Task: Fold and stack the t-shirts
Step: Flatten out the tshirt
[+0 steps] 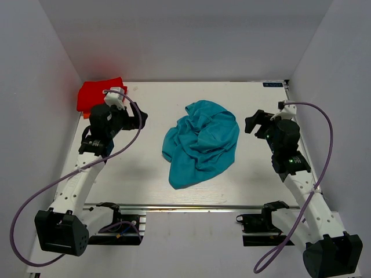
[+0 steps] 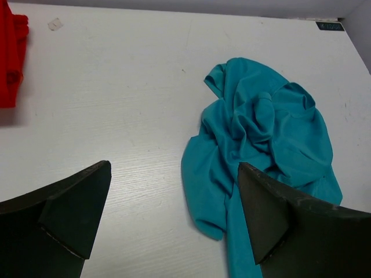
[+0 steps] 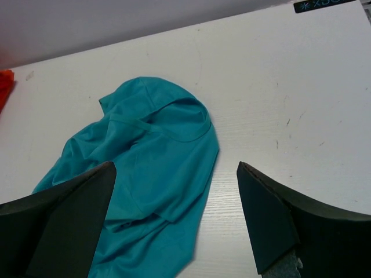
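The jaws of the left arm [image 1: 78, 179] gape wide and empty over the worktop [image 1: 139, 174], the red t-shirt [image 1: 95, 94] folded in the far left corner beside them. The teal t-shirt [image 1: 200, 142] lies crumpled mid-worktop, between the arms, untouched. The jaws of the right arm [image 1: 285, 139] stand equally wide, gripping nothing.

legible text: none in full | sticker [image 3: 316, 4]: dark, at the far right corner of the counter [image 1: 145, 174] | print: pale teal, a star-like mark then letters beginning "X", the rest blurred and cut by the frame edge | top external and left wrist views: same sticker, print too small to read
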`<state>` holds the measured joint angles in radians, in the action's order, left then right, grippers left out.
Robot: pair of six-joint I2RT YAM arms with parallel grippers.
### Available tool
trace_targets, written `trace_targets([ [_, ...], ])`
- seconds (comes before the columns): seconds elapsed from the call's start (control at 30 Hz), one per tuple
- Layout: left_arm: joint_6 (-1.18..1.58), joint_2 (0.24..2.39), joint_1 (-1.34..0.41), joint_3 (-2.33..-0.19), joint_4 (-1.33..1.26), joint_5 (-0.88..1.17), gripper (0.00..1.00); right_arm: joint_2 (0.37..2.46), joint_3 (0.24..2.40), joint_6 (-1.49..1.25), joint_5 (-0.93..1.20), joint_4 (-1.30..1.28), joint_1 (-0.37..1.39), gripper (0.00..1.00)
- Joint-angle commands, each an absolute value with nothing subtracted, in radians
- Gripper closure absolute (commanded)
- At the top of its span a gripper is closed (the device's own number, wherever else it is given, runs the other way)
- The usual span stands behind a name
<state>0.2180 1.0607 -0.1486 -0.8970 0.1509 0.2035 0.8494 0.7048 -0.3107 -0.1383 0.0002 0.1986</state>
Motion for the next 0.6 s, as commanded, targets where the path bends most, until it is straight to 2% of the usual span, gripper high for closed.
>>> trace_targets([
  [0.0,0.222,1.072,-0.158,-0.94,0.183,0.257,0.0,0.827,0.75,-0.327,-0.103,-0.032,0.201,0.1],
  [0.2,0.233,1.166,-0.167,-0.94,0.183,0.391,0.0,0.874,0.758,-0.275,-0.011,-0.078,0.201,0.1],
  [0.37,0.27,1.301,-0.221,-0.917,0.144,0.5,0.0,1.021,0.817,-0.259,0.067,-0.106,0.201,0.1],
  [0.57,0.27,1.431,-0.348,-0.928,0.201,0.431,0.0,1.283,0.965,-0.247,0.135,-0.176,0.206,0.1],
])
